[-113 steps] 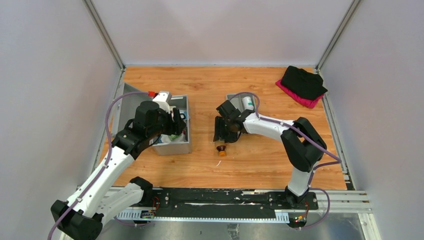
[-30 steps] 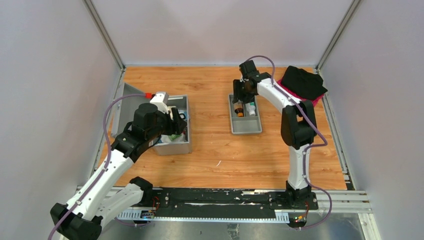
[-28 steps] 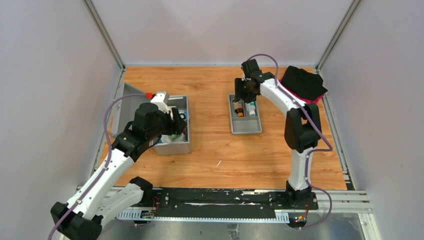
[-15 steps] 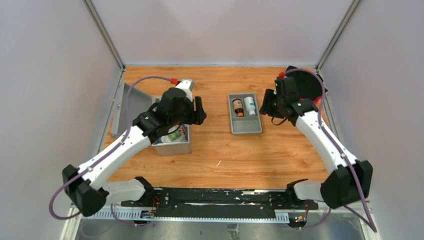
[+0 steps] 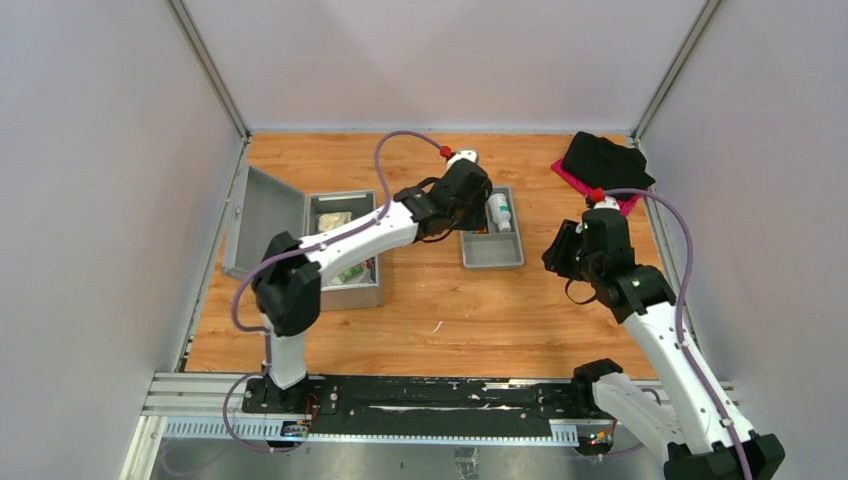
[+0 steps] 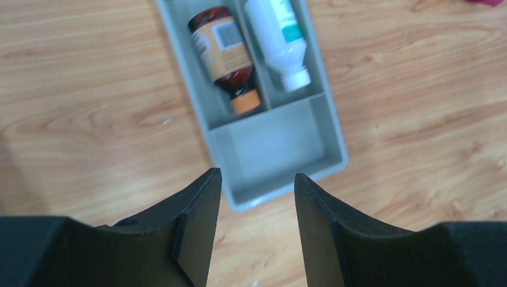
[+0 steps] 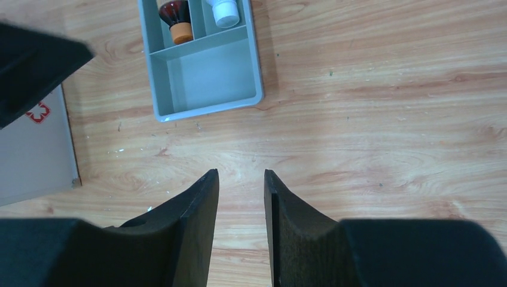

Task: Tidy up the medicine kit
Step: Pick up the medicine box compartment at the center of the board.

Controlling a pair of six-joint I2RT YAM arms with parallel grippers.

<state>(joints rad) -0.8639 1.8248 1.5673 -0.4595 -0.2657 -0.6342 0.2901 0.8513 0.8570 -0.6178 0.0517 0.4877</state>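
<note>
Enclosing wooden table [image 5: 440, 310] and tray [image 5: 492, 250] stand grey walls [image 5: 440, 60].

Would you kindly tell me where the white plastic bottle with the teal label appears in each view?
Top external: white plastic bottle just above centre, right of middle.
Left wrist: top centre, in the right narrow compartment of the grey divided tray.
Right wrist: only its cap, at the top edge.
Shared landmark: that tray, its wide compartment empty.

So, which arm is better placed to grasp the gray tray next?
Left: the left gripper, open, hovers over the gray tray; the right gripper sits apart, over the table.
</note>
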